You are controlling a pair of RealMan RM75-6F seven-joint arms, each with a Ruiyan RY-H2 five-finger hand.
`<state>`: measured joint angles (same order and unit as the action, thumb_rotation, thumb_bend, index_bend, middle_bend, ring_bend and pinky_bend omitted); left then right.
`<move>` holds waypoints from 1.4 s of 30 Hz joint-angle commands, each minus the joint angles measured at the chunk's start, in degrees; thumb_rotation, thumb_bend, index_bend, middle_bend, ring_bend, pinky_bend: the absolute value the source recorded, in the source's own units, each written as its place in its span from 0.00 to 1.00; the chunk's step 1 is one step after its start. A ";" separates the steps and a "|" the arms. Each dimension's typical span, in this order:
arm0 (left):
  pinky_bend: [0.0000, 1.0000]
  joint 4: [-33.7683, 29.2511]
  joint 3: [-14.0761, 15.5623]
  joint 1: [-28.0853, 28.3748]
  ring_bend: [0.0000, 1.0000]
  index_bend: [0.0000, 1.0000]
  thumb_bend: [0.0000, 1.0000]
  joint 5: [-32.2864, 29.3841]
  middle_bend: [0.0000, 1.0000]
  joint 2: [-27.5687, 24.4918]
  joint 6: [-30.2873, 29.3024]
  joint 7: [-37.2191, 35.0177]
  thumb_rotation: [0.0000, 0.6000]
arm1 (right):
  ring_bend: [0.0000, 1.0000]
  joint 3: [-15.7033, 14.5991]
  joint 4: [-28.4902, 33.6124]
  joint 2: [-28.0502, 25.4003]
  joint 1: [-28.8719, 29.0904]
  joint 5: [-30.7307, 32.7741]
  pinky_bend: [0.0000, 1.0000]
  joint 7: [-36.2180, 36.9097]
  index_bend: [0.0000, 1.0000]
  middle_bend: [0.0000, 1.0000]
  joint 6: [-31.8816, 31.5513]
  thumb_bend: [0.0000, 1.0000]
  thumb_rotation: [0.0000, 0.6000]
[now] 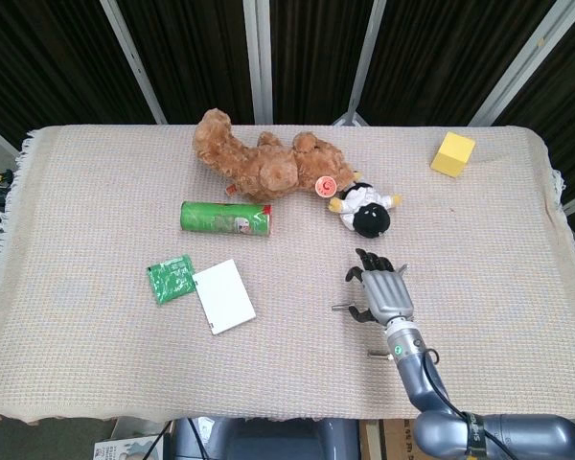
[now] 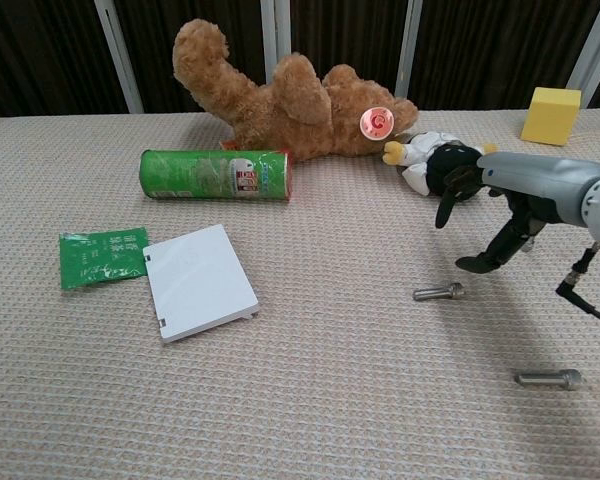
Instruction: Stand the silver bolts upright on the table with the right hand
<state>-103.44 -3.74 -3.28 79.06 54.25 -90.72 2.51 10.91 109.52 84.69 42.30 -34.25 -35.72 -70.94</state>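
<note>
Three silver bolts lie flat on the woven cloth. One bolt [image 1: 342, 309] [image 2: 438, 293] lies just beside and below the thumb of my right hand [image 1: 383, 287] [image 2: 502, 215]. Another bolt [image 1: 377, 354] [image 2: 548, 379] lies nearer the front edge, by my wrist, and the third is partly hidden by my right hand. My right hand hovers over the cloth with its fingers spread and pointing down and away, holding nothing. Its thumb tip [image 2: 477, 264] hangs a little above and right of the first bolt, apart from it. My left hand shows in neither view.
A brown teddy bear [image 1: 259, 161] and a small black-and-white plush [image 1: 366, 209] lie at the back, the plush just beyond my fingers. A green can [image 1: 226, 218], a green packet [image 1: 170, 279] and a white card [image 1: 223, 296] lie to the left. A yellow block [image 1: 453, 154] stands far right.
</note>
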 commanded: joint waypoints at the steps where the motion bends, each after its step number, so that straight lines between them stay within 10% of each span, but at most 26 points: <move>1: 0.18 0.09 -0.02 0.02 0.05 0.09 0.12 0.00 0.07 -0.04 0.06 -0.20 1.00 | 0.01 0.95 -2.19 2.85 1.32 1.76 0.09 -1.41 0.43 0.01 -0.92 0.30 1.00; 42: 0.18 0.23 -0.17 0.14 0.05 0.09 0.12 -0.34 0.07 0.04 0.21 -0.28 1.00 | 0.01 0.88 -9.45 10.22 1.67 3.92 0.09 -1.83 0.54 0.01 1.23 0.30 1.00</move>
<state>-103.21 -3.91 -3.14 78.72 54.29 -90.52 2.22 11.80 100.06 94.92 43.98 -30.30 -37.56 -69.73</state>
